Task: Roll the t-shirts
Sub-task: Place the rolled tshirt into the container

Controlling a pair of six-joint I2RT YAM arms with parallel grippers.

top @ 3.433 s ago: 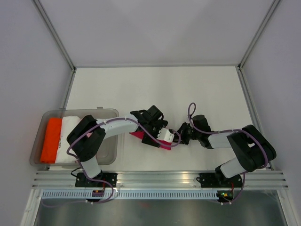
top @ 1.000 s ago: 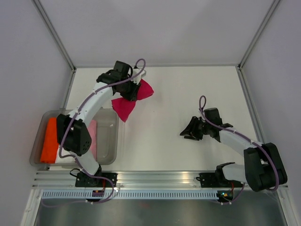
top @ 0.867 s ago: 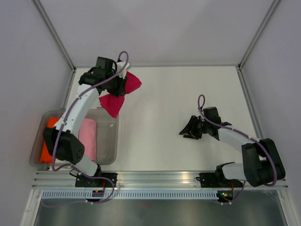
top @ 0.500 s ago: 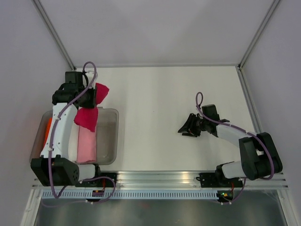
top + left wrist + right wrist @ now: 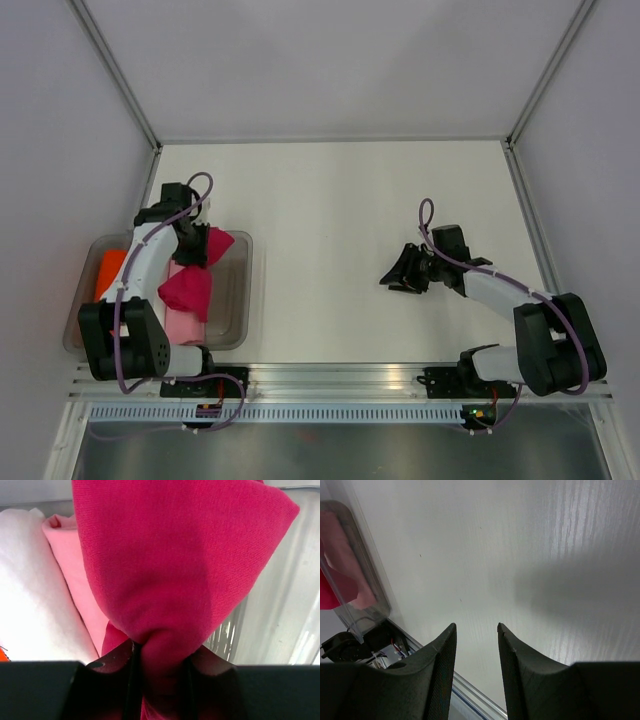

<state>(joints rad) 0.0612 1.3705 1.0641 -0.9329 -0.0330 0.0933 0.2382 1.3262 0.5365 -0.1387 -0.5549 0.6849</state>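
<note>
A rolled magenta-red t-shirt [image 5: 190,285] [image 5: 170,570] hangs over the clear plastic bin [image 5: 236,300], pinched at its middle by my left gripper [image 5: 192,255] [image 5: 159,652], which is shut on it. Inside the bin lie a pale pink rolled t-shirt [image 5: 180,325] [image 5: 75,580], a white one [image 5: 30,590] and an orange one [image 5: 108,270]. My right gripper [image 5: 398,275] [image 5: 476,627] hovers over the bare table at centre right, open with nothing between its fingers.
The bin sits at the table's near left, against the left wall. An aluminium rail [image 5: 340,380] runs along the near edge. The enclosure's walls and frame posts bound the white table [image 5: 350,200] on three sides.
My left arm has swung the magenta-red t-shirt from the middle of the table up and over the bin. The right gripper has stayed in nearly the same place.
</note>
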